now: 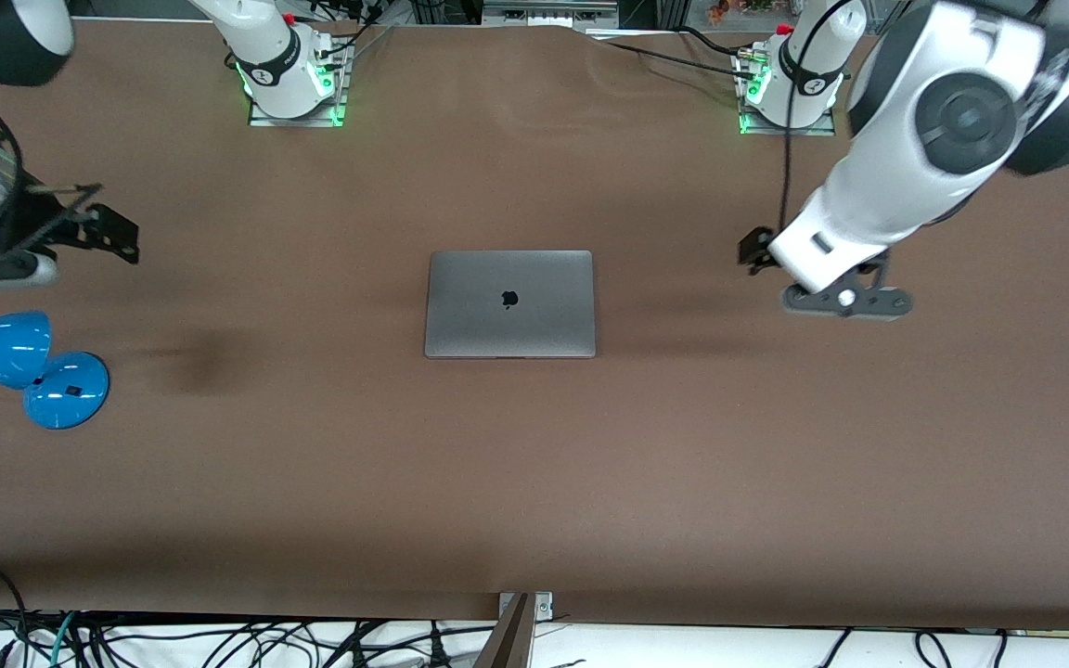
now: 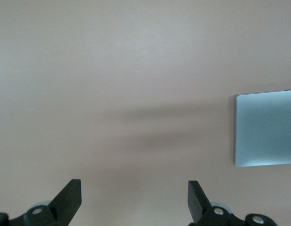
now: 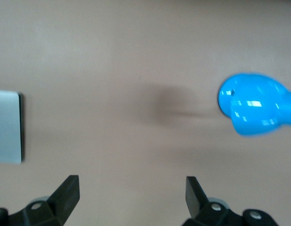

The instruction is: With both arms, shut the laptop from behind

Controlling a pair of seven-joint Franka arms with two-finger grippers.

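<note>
Laptop (image 1: 509,303) shut flat at the middle of the brown bench (image 1: 534,482), grey lid up with the black logo showing, roughly midway between the two ends. Nothing touching it.

Left gripper (image 1: 757,250) up in the air over bare bench toward the left arm's end, well apart from the laptop. In the left wrist view, left gripper (image 2: 134,197) with fingers (image 2: 70,195) spread wide, nothing between them, only plain bench under the gap. Laptop (image 2: 265,128) visible there at the picture's edge, two corners and part of the lid, clear of the fingers.

Right gripper (image 1: 112,232) up over bare bench toward the right arm's end, also well apart from the laptop. In the right wrist view, right gripper (image 3: 132,194) with fingers (image 3: 68,192) likewise spread wide and holding nothing. Edge of the laptop (image 3: 7,126) at one side of that picture, blue lamp (image 3: 251,110) at the other, neither in contact with the fingers.

Blue lamp (image 1: 24,364) lying on the bench at the right arm's end, nearer the front camera than the right gripper, round base beside the head. Soft shadows on the bench between lamp and laptop, and beside the laptop toward the left arm's end
</note>
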